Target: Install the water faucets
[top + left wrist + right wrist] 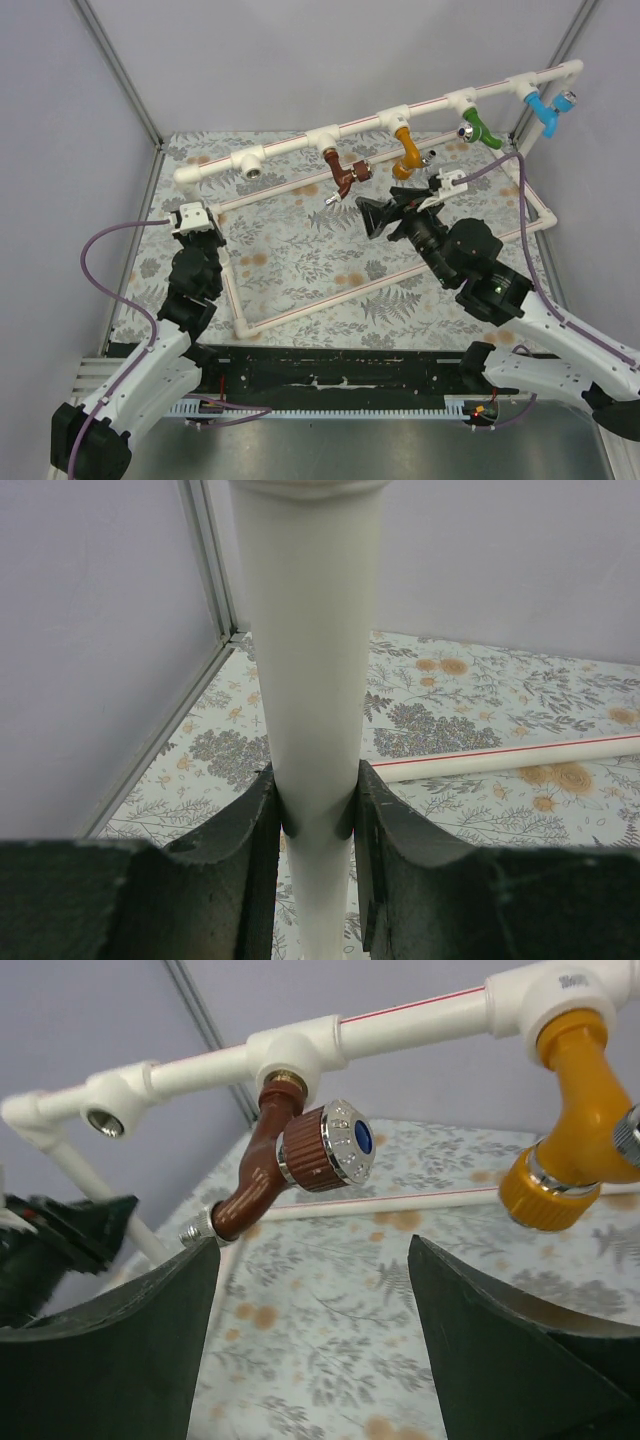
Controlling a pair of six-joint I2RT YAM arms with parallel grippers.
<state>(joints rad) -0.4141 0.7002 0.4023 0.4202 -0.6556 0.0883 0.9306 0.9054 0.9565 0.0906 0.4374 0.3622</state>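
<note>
Four taps hang from the white pipe rail: the reddish-brown faucet, the orange faucet, the green one and the blue one. Our right gripper stands wide and empty just beside the brown one; our left gripper clamps the upright post, presumably steadying it.

We've got the pipe rail up along the far edge of the counter, with the left water faucet and right water faucet hanging under its middle. The right claw sits just in front of them, and the left claw is wrapped around the left post.
</note>
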